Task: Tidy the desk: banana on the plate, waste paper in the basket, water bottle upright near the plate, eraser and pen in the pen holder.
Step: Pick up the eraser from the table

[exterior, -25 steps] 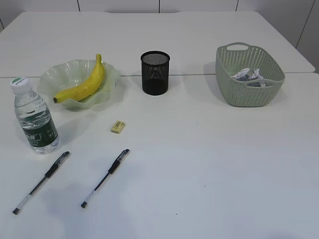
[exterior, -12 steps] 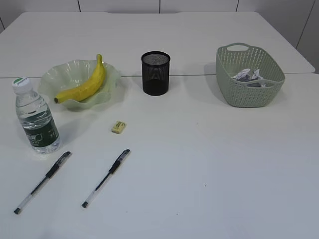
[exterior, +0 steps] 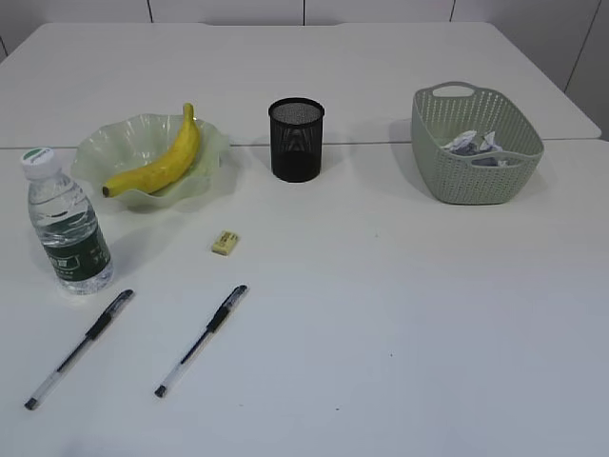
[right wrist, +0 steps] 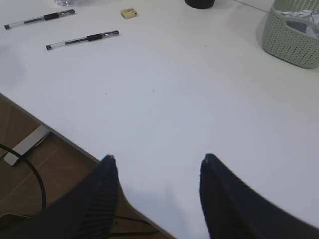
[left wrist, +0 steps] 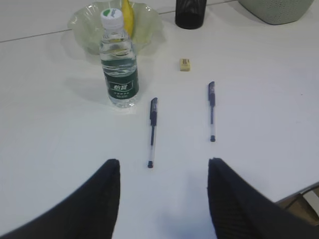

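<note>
Pens (exterior: pixel 202 340) and eraser (exterior: pixel 225 242) are lying loose near the bottle (exterior: pixel 67 225); both grippers (left wrist: pixel 163 172) (right wrist: pixel 157 164) are gaping empty, so reaching risks toppling it.

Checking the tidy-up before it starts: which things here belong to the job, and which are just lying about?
Job things:
banana, plate, bottle, eraser, two pens, pen holder, basket, waste paper.

Just lying about:
only a cable below the desk edge.
</note>
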